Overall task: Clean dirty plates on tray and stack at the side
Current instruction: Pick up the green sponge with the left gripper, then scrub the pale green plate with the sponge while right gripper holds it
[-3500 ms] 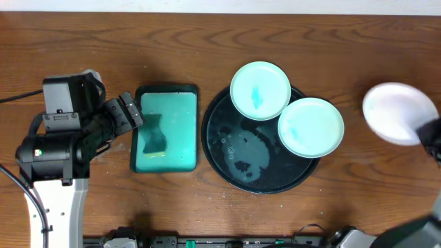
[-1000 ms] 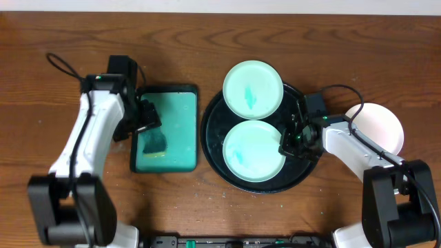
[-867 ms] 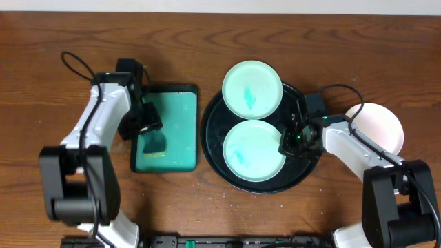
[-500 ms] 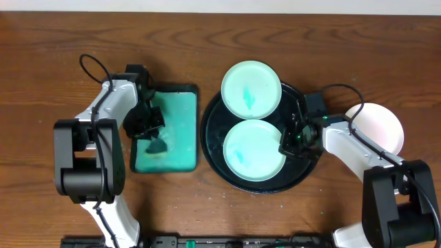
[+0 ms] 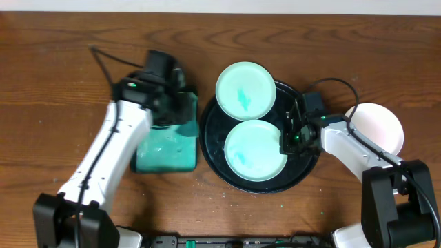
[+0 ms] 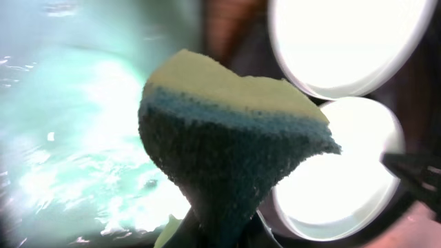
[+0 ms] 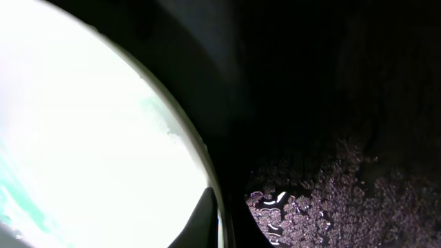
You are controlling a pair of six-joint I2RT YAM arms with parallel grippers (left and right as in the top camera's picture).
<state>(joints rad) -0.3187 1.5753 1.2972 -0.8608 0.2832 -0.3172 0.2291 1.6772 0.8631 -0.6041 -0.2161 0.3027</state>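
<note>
Overhead view first: the round black tray (image 5: 209, 143) sits mid-table, wet and glossy, and 2 of the 3 plates are on it. The upper plate (image 5: 245, 90) rides over the tray's far rim with a teal smear across its middle. The lower plate (image 5: 255, 150) lies flat inside the tray, pale teal streaks on its face, and just about touches the upper one.

Over to the right hand (image 5: 289, 138): it is down at the lower plate's right edge, closed on the rim. Right wrist view backs that up: the bright plate (image 7: 89, 131) fills the left side, the fingers (image 7: 204, 212) pinch its rim at the bottom of the shot, and the dark tray floor (image 7: 324, 186) beside it is beaded with water.

The third plate (image 5: 383, 128) is off the tray, white and clean-looking, resting on the wooden table (image 5: 69, 41) to the right, partly behind the right arm.

Now the left side. The left hand (image 5: 178, 105) shows blurred at the teal tray (image 5: 162, 156), near its far right corner, right beside the black tray. Left wrist view is clear: the left hand (image 6: 222, 233) grips a sponge (image 6: 227, 138) from below, yellow layer on top, dark teal body, held over the wet teal tray with both plates just beyond to the right.
</note>
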